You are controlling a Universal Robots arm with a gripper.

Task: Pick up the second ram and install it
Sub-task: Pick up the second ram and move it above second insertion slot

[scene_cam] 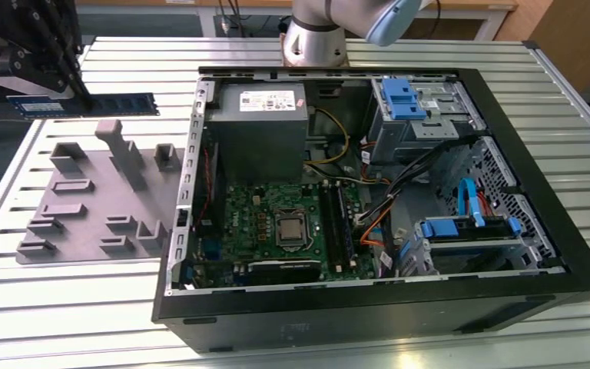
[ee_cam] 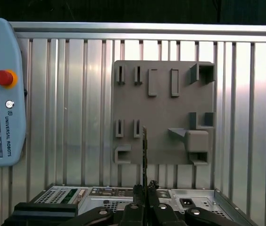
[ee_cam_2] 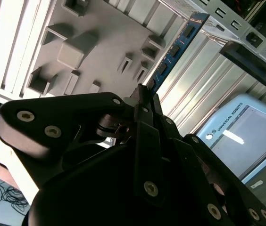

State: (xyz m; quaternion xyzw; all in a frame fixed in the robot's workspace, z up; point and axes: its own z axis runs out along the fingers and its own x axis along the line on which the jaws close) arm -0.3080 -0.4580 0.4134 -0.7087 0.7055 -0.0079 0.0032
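Hanging clear above the slatted surface (scene_cam: pixel 70 307), near its edge at the exterior view's left, the second ram (scene_cam: pixel 120 104) lies level, its flat face with dark chips turned to the exterior camera. The jaws are closed on it, pinching the blue stick partway along its length so both ends jut out. In both wrist views the ram (ee_cam_2: pixel 175 49) (ee_cam: pixel 144 146) reaches out from the closed jaws, seen against the grey holder tray (scene_cam: pixel 80 207) without touching it. Beside the tray, the open computer case (scene_cam: pixel 541 231) sits with its green motherboard (scene_cam: pixel 274 223) exposed.
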